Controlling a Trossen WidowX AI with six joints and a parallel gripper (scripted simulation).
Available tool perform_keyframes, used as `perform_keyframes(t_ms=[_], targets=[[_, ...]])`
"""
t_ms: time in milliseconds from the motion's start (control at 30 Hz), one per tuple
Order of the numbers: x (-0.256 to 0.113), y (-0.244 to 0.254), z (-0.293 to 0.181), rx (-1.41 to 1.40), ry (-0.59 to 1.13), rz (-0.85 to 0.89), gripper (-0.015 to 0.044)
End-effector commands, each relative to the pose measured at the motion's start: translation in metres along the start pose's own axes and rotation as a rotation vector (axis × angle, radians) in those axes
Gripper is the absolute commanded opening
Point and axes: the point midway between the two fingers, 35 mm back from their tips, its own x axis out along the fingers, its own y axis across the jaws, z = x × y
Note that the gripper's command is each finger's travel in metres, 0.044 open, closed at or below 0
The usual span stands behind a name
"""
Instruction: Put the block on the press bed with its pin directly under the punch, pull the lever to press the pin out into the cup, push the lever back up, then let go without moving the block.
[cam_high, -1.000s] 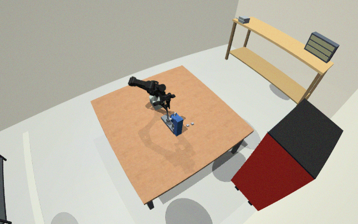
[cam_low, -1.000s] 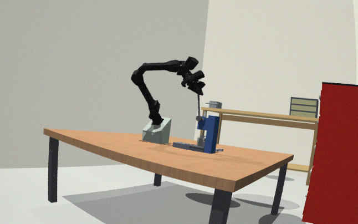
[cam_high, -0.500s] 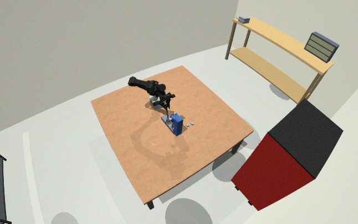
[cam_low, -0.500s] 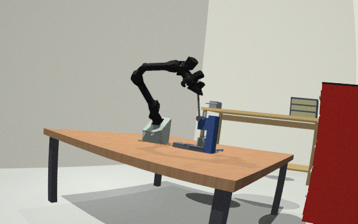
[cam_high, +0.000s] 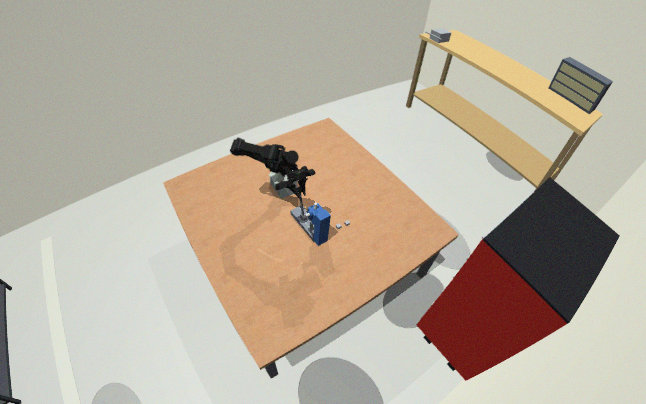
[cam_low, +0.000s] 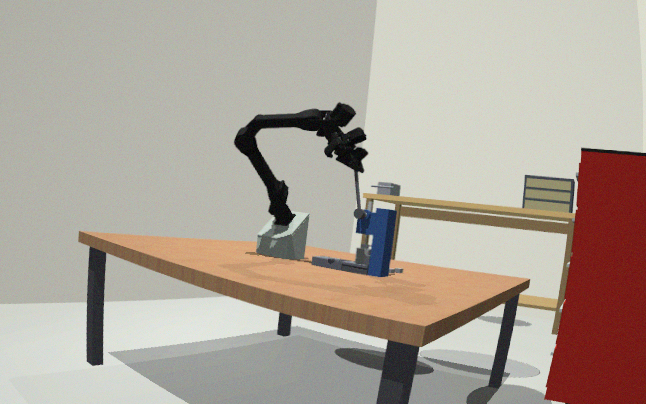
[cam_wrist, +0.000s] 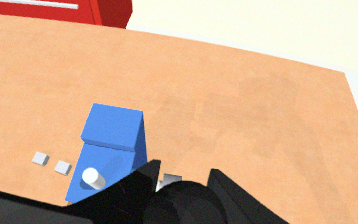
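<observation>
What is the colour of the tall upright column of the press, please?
The column is blue; the exterior view shows it best.

Two loose cubes, one arm, one press.
On the wooden surface (cam_high: 350, 160) (cam_low: 200, 260) (cam_wrist: 225, 75) there are one black robot arm (cam_high: 255, 151) (cam_low: 287, 121) with one gripper (cam_high: 303, 194) (cam_low: 360, 170) (cam_wrist: 185, 166), one pale wedge-shaped base (cam_high: 274, 184) (cam_low: 280, 246), one blue arbor press (cam_high: 321, 227) (cam_low: 382, 240) (cam_wrist: 114, 122) with one thin lever (cam_high: 302, 204) (cam_low: 357, 192), and two small grey cubes (cam_high: 338, 226) (cam_wrist: 40, 158); four dark table legs (cam_low: 96, 305) show. Elsewhere: one two-tier wooden workbench (cam_high: 500, 65) (cam_low: 475, 203), carrying one three-row organizer (cam_high: 580, 85) (cam_low: 548, 194) and one grey item (cam_high: 440, 35) (cam_low: 389, 188) too small to identify; one red tool cabinet (cam_high: 492, 310) (cam_low: 605, 275) (cam_wrist: 114, 12); and one dark-framed object (cam_high: 4, 340), partly cut off at the top view's left edge.
</observation>
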Motion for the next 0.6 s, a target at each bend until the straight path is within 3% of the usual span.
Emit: perform_keyframes(t_ms=[0, 567], targets=[[-0.0022, 0.0001, -0.0046, -0.004, 0.004, -0.002, 0.0000], [-0.0061, 0.0001, -0.0119, -0.005, 0.005, -0.002, 0.0000]])
